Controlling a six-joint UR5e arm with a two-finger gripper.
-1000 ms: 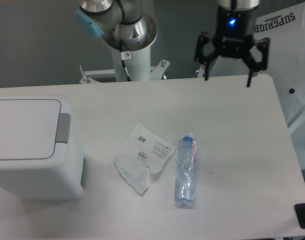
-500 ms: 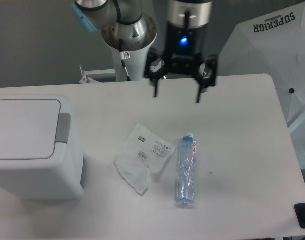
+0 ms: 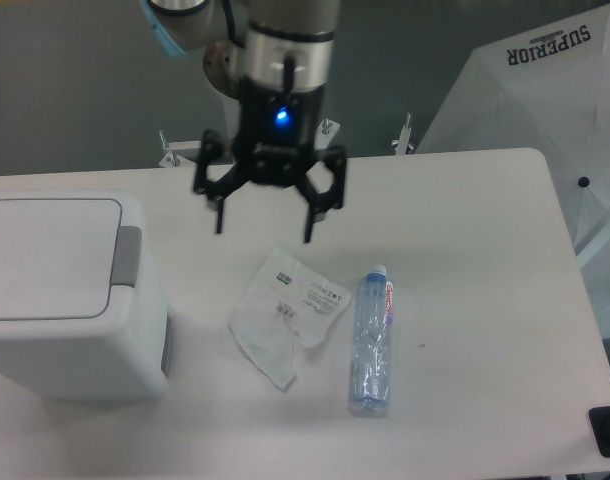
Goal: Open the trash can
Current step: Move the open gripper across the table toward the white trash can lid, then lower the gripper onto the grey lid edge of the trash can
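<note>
Since the earlier frames the arm has swung from the desk's [image 3: 465, 200] far right edge leftward, so the claw [image 3: 267, 220] now hangs above the middle of the desk, jaws spread wide and holding nothing, presumably on its way toward the bin. The trash can [image 3: 70, 300] sits at the left edge of the desk, well apart from the claw, its flat lid [image 3: 45, 255] down and its grey push-tab [image 3: 128, 256] facing the centre (probably where a press must land). To the right of the bin lie a crumpled plastic wrapper [image 3: 290, 312] and a clear bottle [image 3: 371, 340] on its side, neither part of this job.
</note>
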